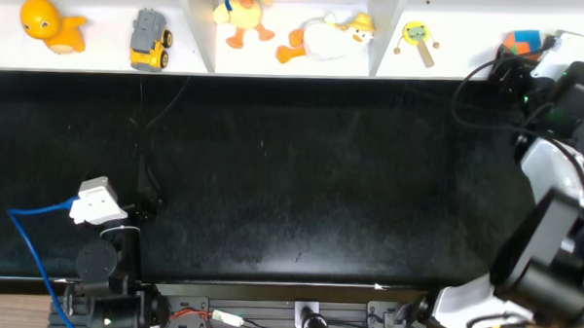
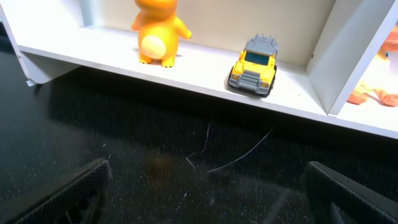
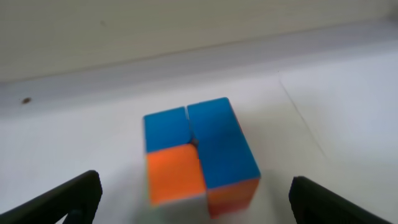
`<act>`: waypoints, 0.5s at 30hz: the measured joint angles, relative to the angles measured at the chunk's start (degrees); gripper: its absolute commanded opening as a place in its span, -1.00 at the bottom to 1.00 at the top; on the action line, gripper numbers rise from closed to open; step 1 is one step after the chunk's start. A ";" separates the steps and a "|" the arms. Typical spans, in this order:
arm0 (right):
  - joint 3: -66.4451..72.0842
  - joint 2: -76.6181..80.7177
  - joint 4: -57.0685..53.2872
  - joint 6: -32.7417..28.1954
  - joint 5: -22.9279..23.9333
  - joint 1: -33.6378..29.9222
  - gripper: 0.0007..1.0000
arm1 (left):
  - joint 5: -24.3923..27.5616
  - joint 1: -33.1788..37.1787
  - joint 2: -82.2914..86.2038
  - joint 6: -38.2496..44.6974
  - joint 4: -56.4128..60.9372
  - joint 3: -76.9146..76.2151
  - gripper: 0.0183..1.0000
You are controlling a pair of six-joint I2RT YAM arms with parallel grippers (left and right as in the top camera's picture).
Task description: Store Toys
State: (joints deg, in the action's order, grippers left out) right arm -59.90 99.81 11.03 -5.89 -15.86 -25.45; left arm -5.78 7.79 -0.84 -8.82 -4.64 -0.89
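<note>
The right gripper [image 3: 196,200] sits with fingers spread wide around, not touching, the cube [image 3: 199,152] on the shelf [image 1: 276,68], while the left gripper [image 2: 205,193] is likewise open above the table [image 1: 321,175].

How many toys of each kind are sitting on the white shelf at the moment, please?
Plush ducks: 2
Orange dinosaur figure: 1
Toy truck: 1
Rattle drum: 1
Puzzle cube: 1
Total: 6
</note>
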 measured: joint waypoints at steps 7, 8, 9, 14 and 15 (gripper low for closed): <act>-0.11 -14.34 -21.88 -3.13 0.70 0.00 0.99 | 0.00 0.02 0.00 0.00 0.00 0.02 0.99; -0.11 -15.74 -24.09 -3.39 0.76 0.09 1.00 | 0.00 0.02 0.00 0.00 0.00 0.02 1.00; -0.11 -17.05 -26.25 -3.65 0.81 0.20 0.99 | 0.00 0.02 0.00 0.00 0.00 0.02 1.00; -0.09 -24.65 -35.80 -5.07 0.79 2.45 1.00 | 0.00 0.02 0.00 0.00 0.00 0.02 1.00; -0.09 -26.58 -37.46 -5.31 0.76 3.13 0.99 | 0.00 0.02 0.00 0.00 0.00 0.02 1.00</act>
State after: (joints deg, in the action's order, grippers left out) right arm -59.99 73.23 -26.44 -11.20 -15.09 -22.33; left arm -5.78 7.81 -0.84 -8.82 -4.64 -0.86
